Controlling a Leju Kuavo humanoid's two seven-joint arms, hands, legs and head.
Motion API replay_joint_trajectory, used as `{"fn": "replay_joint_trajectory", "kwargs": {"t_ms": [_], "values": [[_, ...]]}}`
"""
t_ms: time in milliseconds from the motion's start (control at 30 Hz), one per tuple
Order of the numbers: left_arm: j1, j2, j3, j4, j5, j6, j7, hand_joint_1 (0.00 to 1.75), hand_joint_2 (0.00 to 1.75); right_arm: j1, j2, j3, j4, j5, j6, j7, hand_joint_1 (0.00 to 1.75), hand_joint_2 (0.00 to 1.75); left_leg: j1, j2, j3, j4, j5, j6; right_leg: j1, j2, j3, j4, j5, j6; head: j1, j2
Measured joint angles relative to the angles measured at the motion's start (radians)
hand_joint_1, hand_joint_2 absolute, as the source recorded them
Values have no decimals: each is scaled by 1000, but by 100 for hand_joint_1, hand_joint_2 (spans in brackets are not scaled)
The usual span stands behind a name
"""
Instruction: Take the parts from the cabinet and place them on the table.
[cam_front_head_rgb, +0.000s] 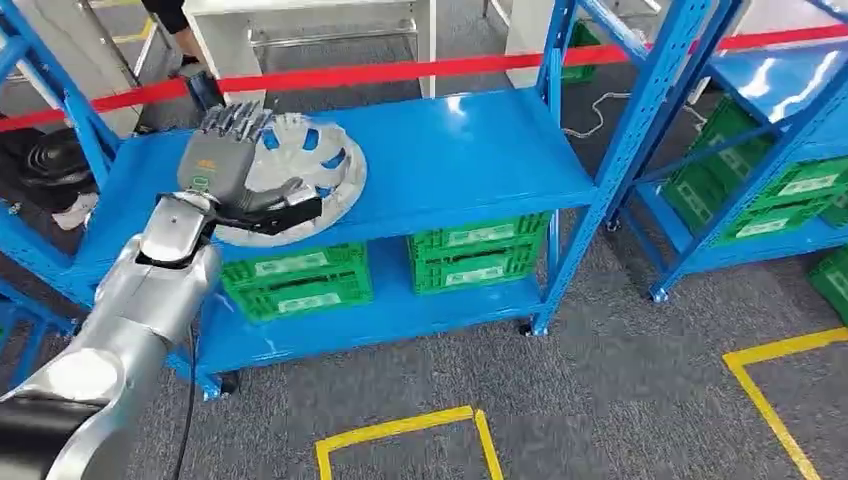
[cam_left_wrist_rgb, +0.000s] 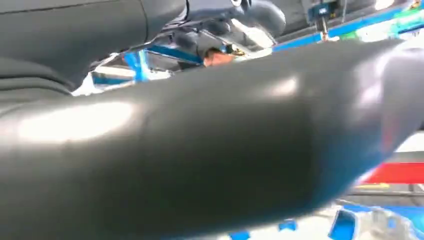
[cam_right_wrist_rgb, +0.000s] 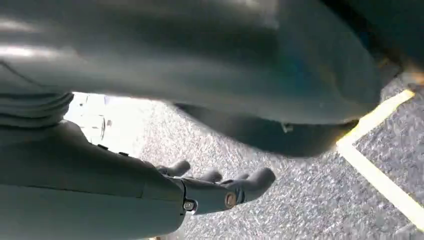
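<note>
A round silver cover with cut-out slots (cam_front_head_rgb: 318, 165) sits at the left of the blue cabinet's upper shelf (cam_front_head_rgb: 470, 160), its front rim hanging past the shelf edge. My left hand (cam_front_head_rgb: 222, 160) lies over the cover's left side, fingers reaching to its far rim and the dark thumb stretched across its near part, not gripping it. In the left wrist view the thumb (cam_left_wrist_rgb: 210, 150) blurs large and a strip of the silver cover (cam_left_wrist_rgb: 380, 222) peeks past it. My right hand (cam_right_wrist_rgb: 220, 187) hangs over grey carpet, fingers loosely apart and holding nothing.
Green crates (cam_front_head_rgb: 300, 275) (cam_front_head_rgb: 480, 252) stand on the lower shelf. A second blue rack with green crates (cam_front_head_rgb: 770, 190) is at the right. Dark round things (cam_front_head_rgb: 50, 160) lie on the floor behind the rack at the left. Red barrier tape (cam_front_head_rgb: 400, 70) runs behind; yellow floor tape (cam_front_head_rgb: 400, 430) lies in front.
</note>
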Motion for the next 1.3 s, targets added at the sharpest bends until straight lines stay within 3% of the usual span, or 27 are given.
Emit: {"fn": "replay_joint_trajectory", "kwargs": {"t_ms": [33, 100, 167, 200, 233, 267, 333, 400, 467, 500, 533, 567, 633, 667, 700, 733, 833, 867, 900, 933, 967, 1000, 1067, 1100, 1233, 1300], "values": [[-1, 1, 0, -2, 0, 0, -5, 0, 0, 1, 0, 0, 0, -1, -1, 7, 0, 0, 2, 6, -31, 52, 5, -6, -4, -1, 20, -9, -9, -8, -2, 0], [-6, 0, 0, 1, 0, 0, -6, 0, 0, 1, 0, -1, 0, -3, -2, 12, 0, 0, 5, 10, -101, 154, -11, -11, -4, -1, 37, -10, -24, -14, -4, 0], [-1, -1, 1, 7, 0, 0, -8, 0, 0, 2, 0, -3, 0, -3, -3, 12, 0, 0, 6, 13, -192, 254, -72, -17, -4, 2, 59, -10, -44, -15, -5, 0], [2, 0, 0, 11, 1, 0, -7, 0, 0, 4, 0, -6, 0, -3, -5, 13, 0, 0, 6, 14, -210, 251, -82, -17, -4, 4, 71, -10, -54, -15, -5, 0], [3, 0, 1, 13, 1, 0, -5, 0, 0, 5, 0, -6, 0, -3, -5, 13, 0, 0, 6, 14, -210, 218, -62, -15, -4, 6, 84, -10, -64, -14, -5, 0], [3, 0, 1, 14, 1, 0, -3, 0, 0, 6, 0, -6, 0, -3, -5, 13, 0, 0, 5, 14, -196, 156, -10, -8, -3, 7, 99, -10, -74, -13, -5, 0], [2, 2, 1, 14, 1, 0, -2, 0, 0, 6, 0, -6, 0, -3, -4, 13, 0, 0, 1, 15, -154, 0, 131, 5, -3, 7, 117, -12, -94, -8, -5, 0], [1, 3, 2, 15, 1, -1, 0, 0, 0, 0, 0, -6, 1, -2, -4, 13, 0, 0, -7, 16, -150, -22, 99, 9, 1, 9, 131, -13, -113, 6, -2, 0], [2, 3, 2, 14, 1, -1, 0, 0, 0, 1, 0, -6, 1, -2, -4, 13, 0, 0, -5, 13, -137, -33, 106, 25, 2, 8, 144, -6, -102, 16, -2, 0], [1, 4, 2, 13, 1, -1, 1, 0, 0, 1, 0, -6, 1, -2, -3, 13, 0, 0, 0, 12, -120, -33, 111, 32, 5, 9, 149, -6, -110, 19, -3, 0], [0, 3, 2, 11, 1, -1, 1, 0, 0, 2, 0, -6, 1, -2, -3, 13, 0, 0, 3, 13, -109, -37, 109, 35, 1, 6, 142, 16, -121, 24, -1, 0], [-3, 3, 2, 11, 1, -1, 1, 0, 0, 0, 0, -6, 1, -2, -3, 13, 0, 0, 4, 12, -104, -37, 105, 41, 0, 4, 112, 71, -131, 28, 3, 0], [-3, 2, 2, 11, 1, -1, 1, 0, 0, -3, 0, -6, 1, -1, -3, 12, 0, 0, 4, 9, -99, -36, 94, 42, -5, 4, 8, 223, -185, 40, 4, 0], [2, 2, 2, 11, 2, -1, 0, 0, 0, -3, 0, -6, 1, 0, -3, 12, 0, 0, 4, 9, -95, -35, 88, 41, -5, 4, -36, 275, -211, 41, 4, 0], [8, 2, 2, 11, 2, -1, -1, 0, 0, -2, 0, -6, 1, 0, -2, 12, 0, 0, 4, 9, -89, -35, 82, 40, -6, 3, -65, 293, -214, 43, 5, 0], [13, 3, 3, 11, 3, -1, -8, 0, 0, -2, 0, -6, 1, 1, -1, 11, 0, 0, 5, 9, -79, -33, 77, 38, -7, 3, -68, 265, -186, 42, 4, 0], [16, 3, 5, 11, 9, -36, -44, 0, 0, -3, 0, -6, 1, 3, 2, 9, 0, 0, 7, 9, -53, -26, 50, 26, -10, 0, 1, 26, 0, 40, 5, 0], [14, 5, 8, 15, 12, -71, -65, 0, 0, -1, 0, -6, 2, 3, 4, 9, 0, 0, 3, 8, -50, -23, 44, 18, -5, -1, 2, 9, -20, 36, 4, 0], [9, 6, 9, 21, 18, -123, -87, 0, 0, -4, 0, -6, 2, 3, 5, 9, 0, 0, 2, 6, -57, -23, 42, 13, -3, -2, 5, 6, -44, 24, 5, 0], [7, 9, 10, 28, 22, -183, -105, 0, 0, -4, 0, -6, 2, 3, 6, 9, 0, 0, 2, 7, -57, -26, 37, 6, -3, -1, 8, 3, -20, 18, 5, 0], [7, 12, 10, 36, 26, -232, -121, 0, 0, -1, 0, -6, 2, 3, 7, 14, 0, 0, -1, 7, -61, -15, 33, 6, -6, 0, 12, 1, -10, 18, 5, 0], [3, 15, 9, 46, 29, -261, -129, 0, 0, -1, 0, -6, 2, 3, 8, 15, 0, 0, -1, 10, -57, -21, 37, 31, -4, 2, 13, 2, -14, 20, 3, 0], [-6, 16, 9, 59, 30, -283, -137, 0, 0, -3, 0, -6, 2, 3, 8, 14, 0, 0, -1, 11, -49, -26, 37, 32, -2, 5, 13, 2, -16, 14, 2, 0], [-10, 16, 9, 64, 28, -285, -141, 0, 175, -4, 0, -6, 2, 2, 8, 14, 0, 0, -1, 12, -46, -31, 37, 32, -3, 6, 14, 2, -18, 12, 3, 0], [-20, 16, 9, 89, 35, -283, -161, 0, 175, -4, 0, -6, 2, -1, 3, 14, 0, 0, -1, 13, -38, -40, 36, 30, -2, 6, 17, 2, -23, 3, 3, 0], [-15, 14, 9, 100, 38, -268, -172, 0, 175, -4, 0, -6, 2, -2, 2, 15, 0, 0, -1, 13, -36, -43, 35, 21, -1, 5, 18, 2, -24, 2, 3, 0]]}}
